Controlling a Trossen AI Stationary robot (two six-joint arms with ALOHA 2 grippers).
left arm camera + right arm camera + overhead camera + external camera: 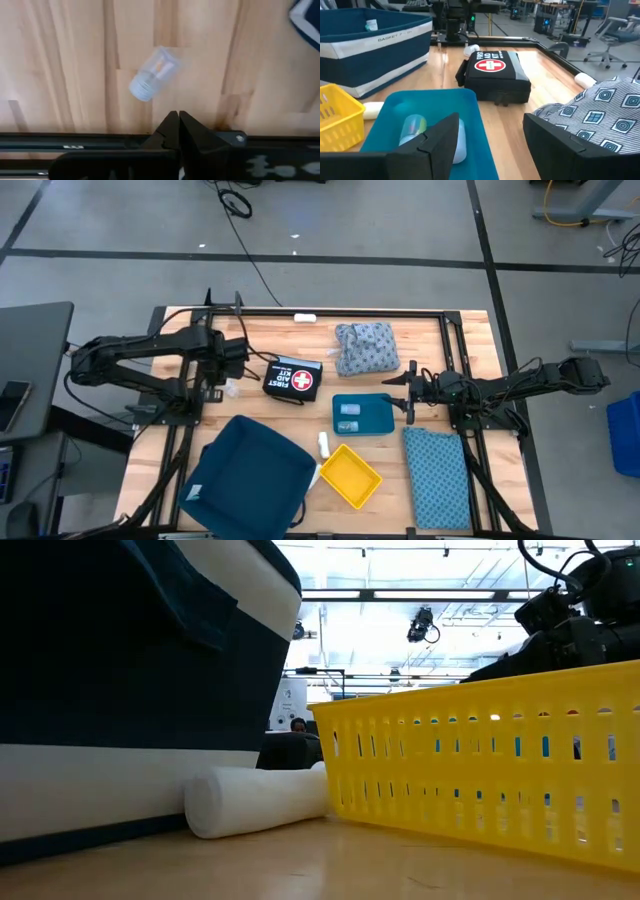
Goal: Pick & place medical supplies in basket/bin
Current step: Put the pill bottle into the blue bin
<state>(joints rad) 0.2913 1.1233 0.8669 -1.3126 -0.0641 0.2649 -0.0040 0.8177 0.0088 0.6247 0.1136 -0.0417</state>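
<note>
A large dark blue fabric basket [245, 475] with a white band sits at the near left of the wooden table [270, 340]. A flat blue patterned cloth [437, 477] lies near right, a grey-blue patterned cloth bundle [364, 347] far centre. Between them sit a teal plastic tray [375, 405] holding small clear vials [348, 409], a yellow slotted bin [349, 476], a black first aid kit pouch [294, 378] and a short white roll [255, 802]. The right gripper [410, 406] hovers at the tray's edge, fingers partly open, empty. The left gripper [178, 125], pinched together and empty, sits just beside a loose clear vial [152, 74].

Black first-aid kit [294, 379] — between navy fabric basket [248, 476] and wooden tabletop's [270, 330] far edge
</note>
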